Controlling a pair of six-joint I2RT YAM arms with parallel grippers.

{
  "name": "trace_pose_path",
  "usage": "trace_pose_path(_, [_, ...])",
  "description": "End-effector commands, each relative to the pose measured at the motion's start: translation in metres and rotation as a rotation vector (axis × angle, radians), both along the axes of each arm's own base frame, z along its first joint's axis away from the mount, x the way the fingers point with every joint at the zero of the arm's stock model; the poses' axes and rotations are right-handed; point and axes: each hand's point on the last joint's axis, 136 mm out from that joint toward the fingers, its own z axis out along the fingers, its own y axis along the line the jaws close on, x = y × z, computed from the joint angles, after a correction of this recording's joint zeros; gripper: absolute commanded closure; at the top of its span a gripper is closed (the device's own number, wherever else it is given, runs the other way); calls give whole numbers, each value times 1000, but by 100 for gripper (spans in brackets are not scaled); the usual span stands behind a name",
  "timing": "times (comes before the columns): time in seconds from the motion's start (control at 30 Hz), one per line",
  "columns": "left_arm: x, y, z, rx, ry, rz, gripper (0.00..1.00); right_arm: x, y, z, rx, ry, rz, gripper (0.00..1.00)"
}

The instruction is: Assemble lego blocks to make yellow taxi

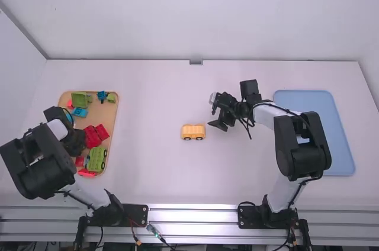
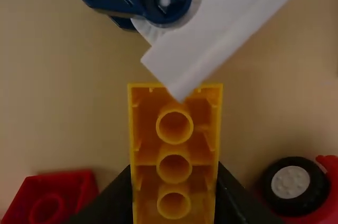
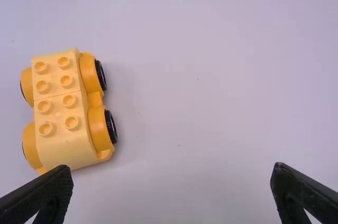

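Eight round studs stand on the roof of the small yellow block car (image 3: 60, 113), four on each of its two top blocks; its fenders are rounded, the tyres black, and one end goes down in a slope. It sits near the middle of the high view, on the white table (image 1: 151, 168). Just beside it, to the right, is the right gripper (image 1: 212, 110), whose two fingers are spread apart with nothing between them. Over the tan tray with rounded corners (image 1: 109, 113), at left of the same view, is the left gripper (image 1: 76, 142); it pinches a long yellow block (image 2: 175, 152), with the hollow underside and three round tubes turned to its wrist camera. Inside the tray lie red, green and blue pieces. Between the tray's right edge and the car, a wide stretch of table gives room for moving, and more surface reaches up to the straight far edge. At right of the frame, the light blue flat tray (image 1: 308, 100) is partly behind the right arm.
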Motion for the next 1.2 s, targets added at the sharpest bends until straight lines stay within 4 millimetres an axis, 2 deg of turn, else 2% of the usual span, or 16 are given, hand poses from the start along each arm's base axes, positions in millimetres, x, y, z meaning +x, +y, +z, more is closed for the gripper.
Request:
trace_pose_path(0.0, [-10,-1,-6,7,37,1,65,-1,2,4,8,-2,4,1])
trace_pose_path(0.13, [-9,0,-7,13,30,0,66,-2,2,3,7,1,4,1])
trace_pose_path(0.4, [10,0,-5,11,-31,-116,82,-2,2,3,7,1,4,1])
trace_pose_path(0.6, [12,0,-3,19,-37,-111,85,-1,2,3,7,1,3,1])
trace_pose_path(0.7, [15,0,4,21,-61,-118,86,-1,2,3,7,1,3,1])
trace_pose_path(0.83, [22,-3,25,37,-123,-144,89,-1,2,3,8,1,3,1])
trace_pose_path(1.0, [25,-4,64,106,-204,-164,89,-1,2,4,9,-3,3,1])
trace_pose_path(1.03, [33,-12,76,127,-256,-236,89,-1,2,4,11,-2,5,1])
trace_pose_path(1.1, [43,-22,87,143,-317,-319,89,-1,3,4,12,-3,6,1])
trace_pose_path(1.17, [60,-44,104,166,-430,-490,85,-1,4,6,21,-5,11,1])
